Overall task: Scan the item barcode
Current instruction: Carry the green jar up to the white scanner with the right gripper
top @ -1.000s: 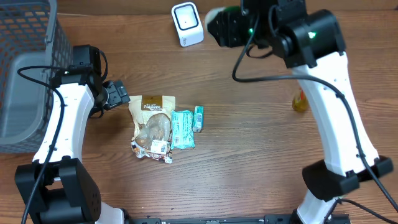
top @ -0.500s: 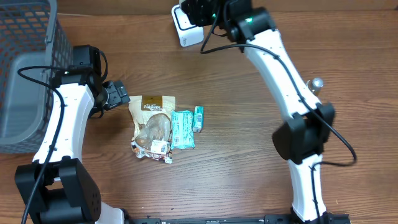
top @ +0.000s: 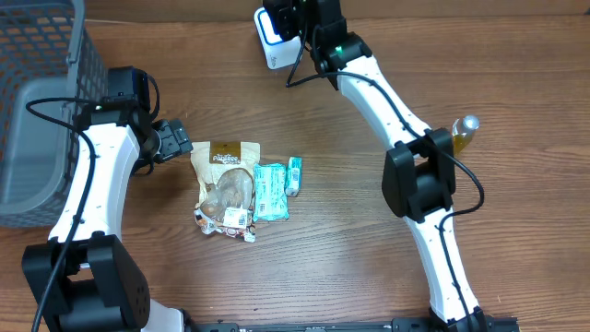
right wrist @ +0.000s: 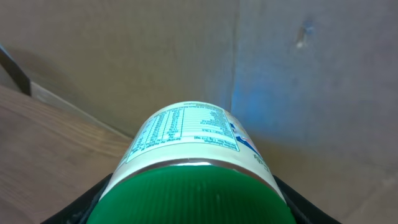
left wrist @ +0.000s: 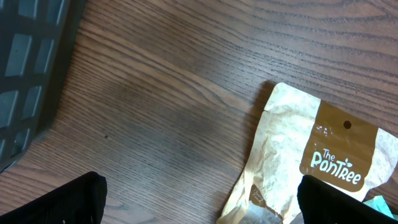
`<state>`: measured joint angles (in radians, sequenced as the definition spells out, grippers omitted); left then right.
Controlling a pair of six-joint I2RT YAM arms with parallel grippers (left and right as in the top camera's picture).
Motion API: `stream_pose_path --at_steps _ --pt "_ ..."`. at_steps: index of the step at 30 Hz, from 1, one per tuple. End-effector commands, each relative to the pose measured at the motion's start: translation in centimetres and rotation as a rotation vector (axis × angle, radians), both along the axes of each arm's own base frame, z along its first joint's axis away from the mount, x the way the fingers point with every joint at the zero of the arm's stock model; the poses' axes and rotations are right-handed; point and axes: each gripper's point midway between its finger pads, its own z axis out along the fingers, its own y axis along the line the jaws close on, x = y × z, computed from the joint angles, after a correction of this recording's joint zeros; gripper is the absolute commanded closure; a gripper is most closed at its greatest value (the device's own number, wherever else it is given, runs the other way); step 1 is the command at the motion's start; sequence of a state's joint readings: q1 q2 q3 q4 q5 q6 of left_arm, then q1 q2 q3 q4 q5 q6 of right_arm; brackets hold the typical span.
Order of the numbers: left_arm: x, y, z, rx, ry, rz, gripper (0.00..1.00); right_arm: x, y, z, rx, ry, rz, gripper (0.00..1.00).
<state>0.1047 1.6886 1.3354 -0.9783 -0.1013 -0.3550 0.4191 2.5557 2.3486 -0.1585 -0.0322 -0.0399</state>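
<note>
right wrist | green-lidded jar clamped between right fingers

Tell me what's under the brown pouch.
Small wrappers show at the pouch lower edge, seemingly tucked under it; a teal packet lies beside it. Anything else beneath is covered.

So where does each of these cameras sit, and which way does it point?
Overhead: fixed above the table, looking straight down; both white arms show, plus the basket, scanner and brown pouch.
Left wrist: on the left arm, looking down at the tabletop; its open dark jaws fill the bottom corners.
Right wrist: on the right arm, looking along the green-lidded jar its jaws grip, toward a plain brown backdrop.
Shared: overhead and left wrist both show pouch and basket.
</note>
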Motion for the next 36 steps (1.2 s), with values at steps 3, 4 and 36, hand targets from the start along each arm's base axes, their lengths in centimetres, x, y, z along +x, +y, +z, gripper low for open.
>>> stream_pose_path --at_steps 3,4,36 --pt "0.1 0.0 0.9 0.007 -0.023 -0.022 0.01 1.4 0.2 -1.5 -0.020 -0.079 -0.007 0.81" --pt "0.1 0.0 0.9 0.007 -0.023 -0.022 0.00 1.5 0.3 -1.5 -0.014 -0.092 -0.008 0.81" --pt "0.1 0.0 0.9 0.007 -0.023 -0.022 0.00 3.0 0.9 -1.6 0.166 -0.209 -0.033 0.81"
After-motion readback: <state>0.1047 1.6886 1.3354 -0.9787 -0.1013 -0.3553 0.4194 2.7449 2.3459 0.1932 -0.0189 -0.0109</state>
